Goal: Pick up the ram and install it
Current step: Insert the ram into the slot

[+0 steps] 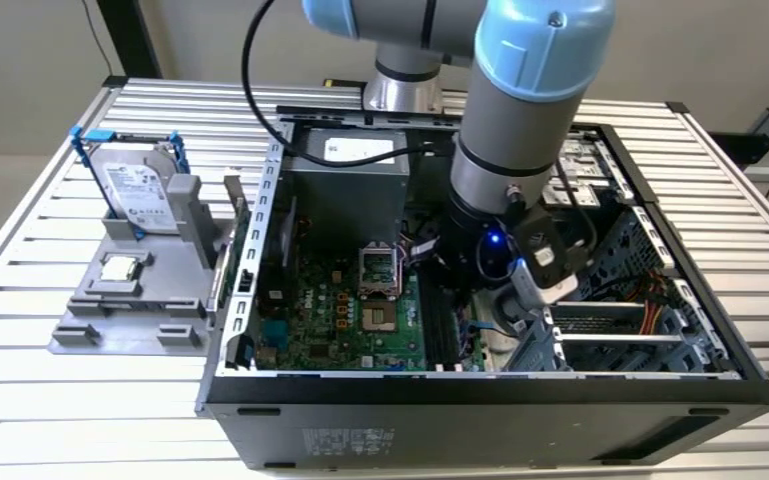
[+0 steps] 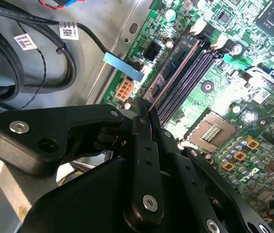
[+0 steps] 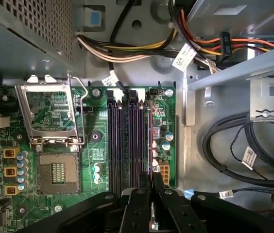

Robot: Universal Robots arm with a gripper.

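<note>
The ram (image 3: 150, 141) shows edge-on as a thin dark stick, standing in line with the memory slot (image 3: 142, 145) nearest the motherboard's edge. In the second wrist view the ram (image 2: 173, 73) runs from the fingers up along the purple-black slots (image 2: 185, 82). My gripper (image 3: 150, 178) is shut on the ram's near end, with its black fingers (image 3: 138, 194) on either side. In the exterior view the arm's wrist (image 1: 491, 250) reaches down into the open computer case (image 1: 491, 385), over the slots beside the green motherboard (image 1: 344, 320).
An open processor socket (image 3: 57, 172) lies beside the slots. Cable bundles (image 3: 127, 48) and black cables (image 3: 224, 145) run close by. Outside the case, a grey fixture (image 1: 91, 330) holds a hard drive in a blue frame (image 1: 137, 190) and a processor chip (image 1: 120, 267).
</note>
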